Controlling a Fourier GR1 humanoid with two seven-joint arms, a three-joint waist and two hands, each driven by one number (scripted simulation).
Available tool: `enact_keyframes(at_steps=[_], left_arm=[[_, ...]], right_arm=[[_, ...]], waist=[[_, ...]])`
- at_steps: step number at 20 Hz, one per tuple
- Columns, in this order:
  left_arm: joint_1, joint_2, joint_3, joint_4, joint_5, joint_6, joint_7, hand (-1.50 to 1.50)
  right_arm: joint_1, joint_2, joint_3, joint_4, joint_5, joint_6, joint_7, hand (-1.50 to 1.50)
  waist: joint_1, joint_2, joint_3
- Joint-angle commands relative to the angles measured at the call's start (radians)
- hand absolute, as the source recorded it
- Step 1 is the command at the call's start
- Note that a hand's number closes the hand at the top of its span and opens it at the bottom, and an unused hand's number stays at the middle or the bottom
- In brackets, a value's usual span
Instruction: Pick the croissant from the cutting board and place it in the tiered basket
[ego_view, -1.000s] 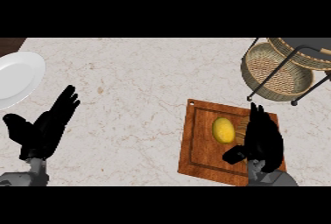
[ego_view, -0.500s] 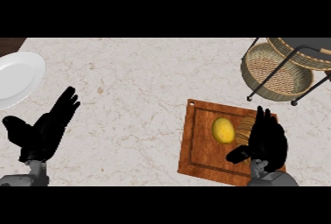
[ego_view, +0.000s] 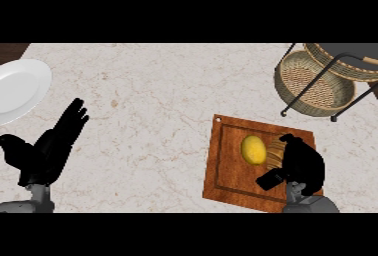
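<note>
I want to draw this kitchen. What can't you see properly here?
- Croissant: head view, mostly hidden under the right hand.
- Tiered basket: upper tier cut off by the right edge.
- Plate: cut off by the left edge.

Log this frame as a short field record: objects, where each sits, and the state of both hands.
cutting board: on the counter, lower right
yellow item: on the cutting board, left of the right hand
croissant: on the cutting board, partly hidden under the right hand
right hand: over the croissant, fingers curled down on it
left hand: open, resting at lower left
tiered basket: upper right, beyond the board
white plate: left edge
</note>
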Motion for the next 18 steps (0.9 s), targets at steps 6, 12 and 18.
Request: enact_keyframes(at_steps=[6, 12, 18], left_arm=[[0.004, 0.002, 0.017, 0.005, 0.014, -0.023, 0.000, 0.00], [0.009, -0.021, 0.006, 0.007, 0.002, -0.004, -0.012, 0.00], [0.009, -0.026, 0.010, 0.015, 0.006, -0.001, -0.008, 0.00]], right_arm=[[0.015, -0.402, -0.146, 0.071, -0.176, 0.127, -0.506, 1.50], [-0.011, -0.627, -0.248, 0.107, -0.250, 0.098, -0.848, 1.50], [-0.097, -0.690, -0.490, 0.215, -0.452, -0.056, -1.176, 1.50]], waist=[[-0.003, 0.020, 0.017], [-0.016, 0.019, 0.023], [-0.027, 0.016, 0.028]])
